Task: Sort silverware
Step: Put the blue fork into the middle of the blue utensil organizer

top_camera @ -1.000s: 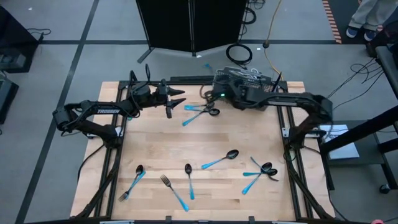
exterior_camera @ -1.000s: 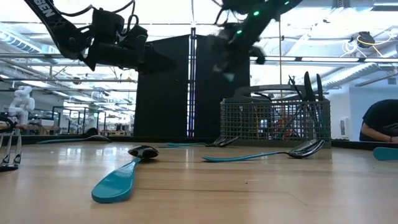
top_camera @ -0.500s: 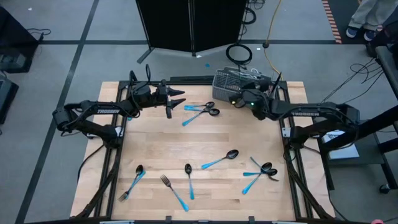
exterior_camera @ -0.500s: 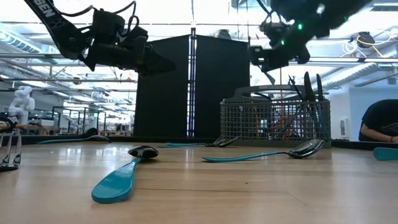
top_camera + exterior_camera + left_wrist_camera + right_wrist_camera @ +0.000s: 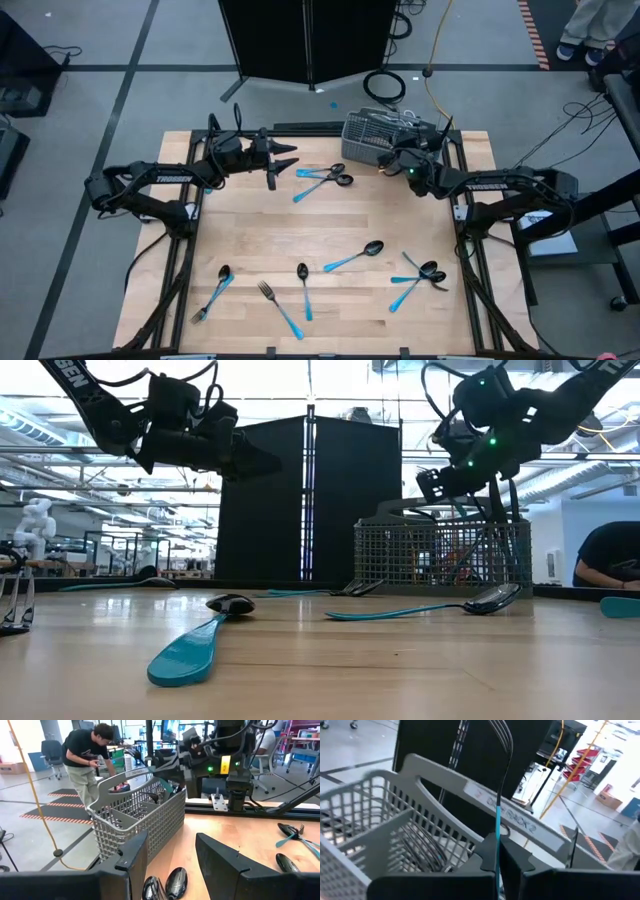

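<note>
Right arm has swung back from over the table's middle toward the basket; left arm unchanged.

Step in hand: drop-off. The wooden table (image 5: 300, 225) carries one grey wire-mesh basket (image 5: 368, 130), which sits directly ahead of and below the right jaws. The right gripper (image 5: 497, 860) is clamped tight on one blue-handled utensil (image 5: 497, 827), held edge-on with its dark end sticking up past the fingertips. It is probably a knife or fork, but it's too thin in this view to tell. Next move, as I judge it: line up over the right compartment, lower, release. The risk is the long piece catching the basket handle (image 5: 505, 812) just beyond the jaws.

The left gripper (image 5: 171, 840) hovers with jaws partly open, holding nothing. Two spoon heads (image 5: 165, 885) lie just beyond its fingertips, an easy next pick.

Counts, high view:
- Baskets: 1, with several pieces already standing in it.
- Spoons lying alone: 2, a centre spoon (image 5: 355, 255) and a near spoon (image 5: 303, 285).
- Lone fork (image 5: 277, 305): 1.
- Left-corner pair (image 5: 212, 292): looks like spoon plus fork.
- Right cluster (image 5: 422, 272): about 3.
- Group just beyond the left jaws (image 5: 322, 180): 2 or 3, overlapping.
</note>
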You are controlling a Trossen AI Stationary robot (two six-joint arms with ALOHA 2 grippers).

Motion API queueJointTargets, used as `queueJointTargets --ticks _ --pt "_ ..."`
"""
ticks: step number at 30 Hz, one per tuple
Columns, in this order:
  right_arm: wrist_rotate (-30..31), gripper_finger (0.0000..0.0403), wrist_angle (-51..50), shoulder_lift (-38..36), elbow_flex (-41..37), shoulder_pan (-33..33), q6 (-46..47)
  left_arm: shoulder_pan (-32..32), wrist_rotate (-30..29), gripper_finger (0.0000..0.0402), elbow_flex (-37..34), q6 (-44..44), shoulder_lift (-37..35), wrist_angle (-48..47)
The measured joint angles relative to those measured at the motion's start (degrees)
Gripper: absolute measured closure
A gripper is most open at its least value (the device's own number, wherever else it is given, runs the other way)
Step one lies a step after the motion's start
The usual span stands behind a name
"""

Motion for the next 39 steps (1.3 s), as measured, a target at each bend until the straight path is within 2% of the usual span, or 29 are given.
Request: queueJointTargets --ticks 12,22,31,39 --pt "-0.26 0.0403 -0.20 0.43 -0.19 -3.18 -0.77 0.00 -0.02 0.0240 0.00 0.00 0.00 -0.04" --pt "-0.24 0.0399 -0.15 6.01 -0.08 -4.24 -0.05 0.00 -0.02 0.0240 0.00 0.00 0.00 -0.11" --pt "0.02 0.0348 -0.17 6.74 0.74 -4.05 -2.09 0.01 -0.02 0.0240 0.00 0.02 0.00 -0.11" --pt "0.11 0.0301 -0.26 4.75 4.88 -2.00 -7.30 0.02 -0.02 0.0240 0.00 0.03 0.00 -0.33"
